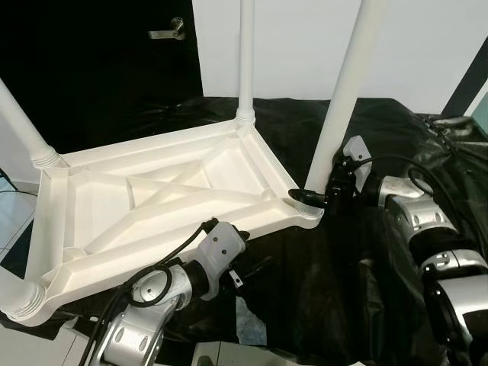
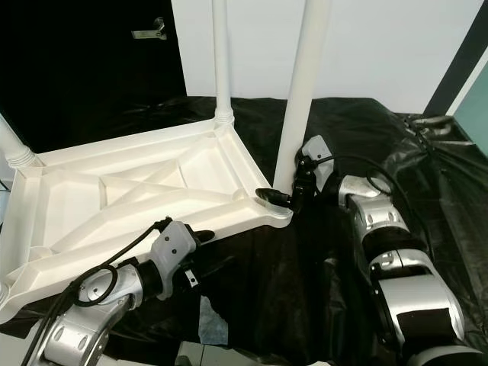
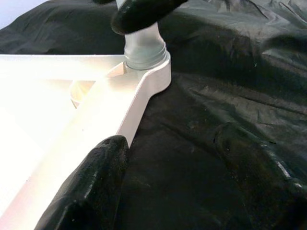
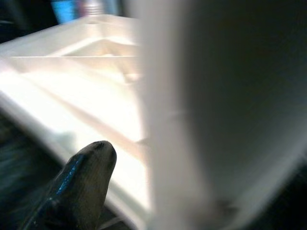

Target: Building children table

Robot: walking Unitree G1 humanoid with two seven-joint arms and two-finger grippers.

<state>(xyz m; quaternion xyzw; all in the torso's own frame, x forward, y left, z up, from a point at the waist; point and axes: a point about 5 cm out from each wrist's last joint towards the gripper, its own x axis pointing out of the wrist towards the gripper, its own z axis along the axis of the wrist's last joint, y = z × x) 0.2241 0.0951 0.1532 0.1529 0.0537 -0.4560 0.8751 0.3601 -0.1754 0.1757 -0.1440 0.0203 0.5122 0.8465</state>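
Note:
The white plastic table top [image 1: 160, 198] lies upside down on a black sheet. Three legs stand in its corners, at the far left [image 1: 27, 126], the far side [image 1: 245, 61] and the near left [image 1: 17, 296]. A fourth leg [image 1: 347, 91] stands upright in the near right corner socket [image 3: 144, 50]. My right gripper [image 1: 309, 197] is open around this leg just above its base; one finger [image 4: 81, 187] shows beside it. My left gripper [image 3: 172, 182] is open, low at the top's near edge, with one finger [image 3: 91, 187] against the rim and the other [image 3: 254, 177] over the sheet.
The black sheet [image 1: 328, 290] covers the surface around the table top and is wrinkled at the right. A dark door with a metal handle [image 1: 169, 32] and a white wall stand behind. Pale floor tiles [image 1: 11, 221] show at the left.

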